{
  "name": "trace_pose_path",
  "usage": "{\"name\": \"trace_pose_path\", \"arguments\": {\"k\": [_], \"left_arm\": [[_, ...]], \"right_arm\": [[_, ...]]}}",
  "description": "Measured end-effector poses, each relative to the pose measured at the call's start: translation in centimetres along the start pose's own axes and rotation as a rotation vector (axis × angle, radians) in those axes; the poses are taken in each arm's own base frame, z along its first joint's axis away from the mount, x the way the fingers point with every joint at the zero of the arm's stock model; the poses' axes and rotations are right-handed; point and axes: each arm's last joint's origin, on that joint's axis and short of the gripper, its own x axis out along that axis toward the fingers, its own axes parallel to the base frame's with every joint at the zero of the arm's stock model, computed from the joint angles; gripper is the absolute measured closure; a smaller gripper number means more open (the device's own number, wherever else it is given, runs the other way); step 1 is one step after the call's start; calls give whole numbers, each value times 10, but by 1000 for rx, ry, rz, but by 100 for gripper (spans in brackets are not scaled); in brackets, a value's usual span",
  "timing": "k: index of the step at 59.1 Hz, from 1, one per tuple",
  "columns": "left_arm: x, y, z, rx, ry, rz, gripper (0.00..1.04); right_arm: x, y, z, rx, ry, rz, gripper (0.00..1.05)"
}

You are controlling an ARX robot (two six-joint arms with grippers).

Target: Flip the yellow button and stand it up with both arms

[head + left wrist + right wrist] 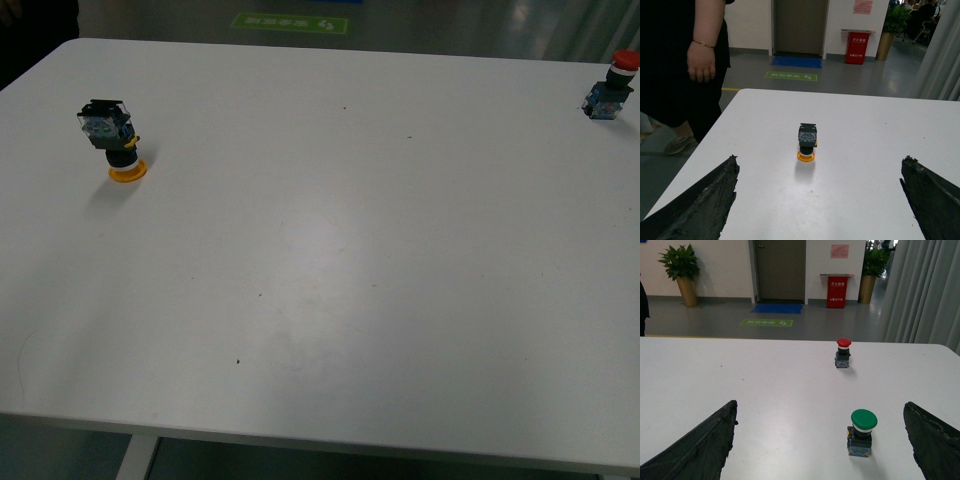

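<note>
On my front camera neither arm shows. The yellow button [115,140] is at the far left of the white table [350,250], resting on its orange cap with the black-and-bluish contact body on top, tilted a little.

My left gripper [820,160] points straight at it over the tabletop. Its dark fingers [700,200] are spread wide and grasp nothing, and the button [807,142] sits ahead of them, clear of both. A person [685,50] stands by the table's edge.

My right gripper [821,404] is just as wide apart and empty. A green button [861,432] stands upright ahead of it, and a red button [842,352] stands beyond, near the table's far right corner [615,85].
</note>
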Motion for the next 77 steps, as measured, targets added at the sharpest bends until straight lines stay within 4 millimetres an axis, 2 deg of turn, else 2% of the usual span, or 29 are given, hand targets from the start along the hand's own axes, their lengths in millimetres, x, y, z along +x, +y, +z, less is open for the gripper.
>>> {"name": "trace_pose_path", "arguments": {"k": [70, 77], "left_arm": [[0, 0, 0, 0, 2, 4, 7], [9, 8, -1, -118, 321, 123, 7]], "right_arm": [[0, 0, 0, 0, 0, 0, 7], [0, 0, 0, 0, 0, 0, 7]]}}
